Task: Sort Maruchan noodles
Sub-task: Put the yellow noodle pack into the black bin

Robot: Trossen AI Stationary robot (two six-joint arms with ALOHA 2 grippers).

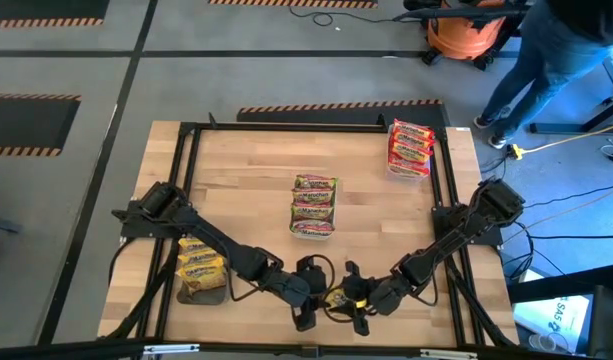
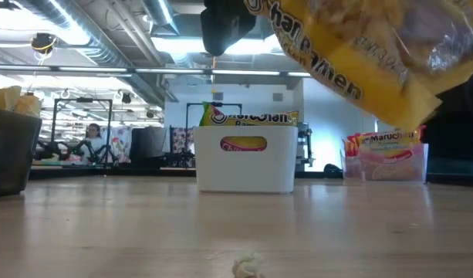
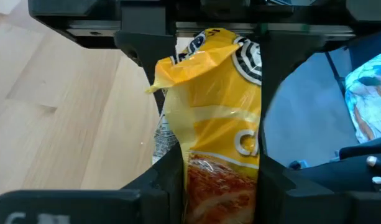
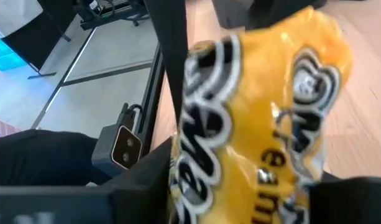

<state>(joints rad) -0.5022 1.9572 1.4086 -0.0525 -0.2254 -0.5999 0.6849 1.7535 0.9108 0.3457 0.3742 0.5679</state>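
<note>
From above, the left gripper (image 1: 308, 300) and the right gripper (image 1: 352, 300) meet at the table's (image 1: 246, 180) near edge, with a yellow Maruchan packet (image 1: 338, 297) between them. A dark tray of yellow packets (image 1: 200, 267) sits beside the left arm. A white bin of green packets (image 1: 313, 205) stands mid-table, and a clear tray of red packets (image 1: 410, 148) sits at the far right corner. A person's legs (image 1: 546, 60) show on the floor beyond the table.

At table height, the yellow packet (image 2: 352, 54) hangs tilted above the wood, clear of it. The white bin (image 2: 244, 157) and the clear tray (image 2: 384, 157) stand farther back, and a crumb (image 2: 248, 266) lies on the boards in front.

Through the left wrist, the packet (image 3: 215, 124) stands between that arm's two dark fingers (image 3: 274, 112), which press its sides.

Through the right wrist, the packet (image 4: 258, 124) fills the space between the fingers (image 4: 171, 74); one finger lies against its edge, so this gripper also appears clamped on it.
</note>
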